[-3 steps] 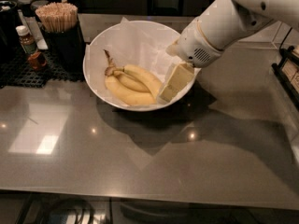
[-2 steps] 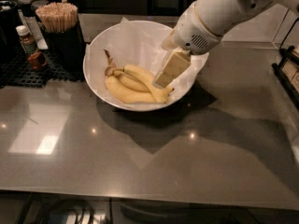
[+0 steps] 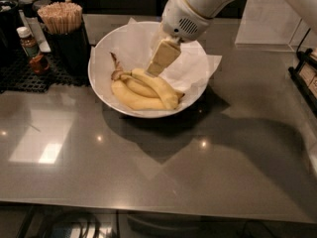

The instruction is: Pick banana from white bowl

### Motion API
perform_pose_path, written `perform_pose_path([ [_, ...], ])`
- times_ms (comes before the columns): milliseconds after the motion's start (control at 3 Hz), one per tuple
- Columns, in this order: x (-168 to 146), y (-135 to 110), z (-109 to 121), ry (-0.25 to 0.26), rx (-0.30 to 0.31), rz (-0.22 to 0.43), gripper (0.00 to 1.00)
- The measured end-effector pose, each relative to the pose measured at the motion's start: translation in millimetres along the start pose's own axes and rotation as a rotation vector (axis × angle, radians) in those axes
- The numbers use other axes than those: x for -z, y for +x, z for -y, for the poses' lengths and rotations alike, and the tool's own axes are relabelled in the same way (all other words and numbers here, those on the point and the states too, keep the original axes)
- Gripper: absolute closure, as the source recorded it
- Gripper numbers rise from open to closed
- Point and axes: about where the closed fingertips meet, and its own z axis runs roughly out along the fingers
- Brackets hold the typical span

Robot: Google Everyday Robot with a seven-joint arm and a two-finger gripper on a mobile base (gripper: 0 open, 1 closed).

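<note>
- Since a second ago, my pale wedge-shaped gripper [image 3: 157, 69] has swung from the right-hand wall of the bowl leftward towards its middle. The bunch has not shifted.
- Camera view: the gripper hangs tip-down from the white arm [image 3: 198, 4], inside the large round white bowl [image 3: 94, 81]. Its tip is at the upper side of the ripe yellow curved banana [image 3: 161, 89].
- I cannot tell whether the tip touches the fruit, but the gripper is partly open.
- That banana lies on the inner curve of a joined bunch of three. It rests on the crinkled white paper sheet [image 3: 133, 43] in the bowl's lower half, with the brownish stems [image 3: 116, 66] pointing up-left.
- One paper corner laps over the right rim.
- Left of the bowl, just beside its rim, stands a black holder of wooden sticks [image 3: 62, 19]. A small brown bottle [image 3: 27, 41] sits further left on a black mesh mat [image 3: 25, 78].
- A dark rack [image 3: 304, 73] sits at the right edge, well apart from the bowl.
- The glossy grey counter [image 3: 148, 172] gives broad room in front of the bowl and to its right.
</note>
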Motion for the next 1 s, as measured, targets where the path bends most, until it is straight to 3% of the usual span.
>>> perform_pose_path([
  [333,-31.6,-2.0,5.5,-0.056,-0.035,-0.010,0.40],
  [1000,-83.5,26.6,19.2,-0.135,-0.169,-0.040,0.42],
])
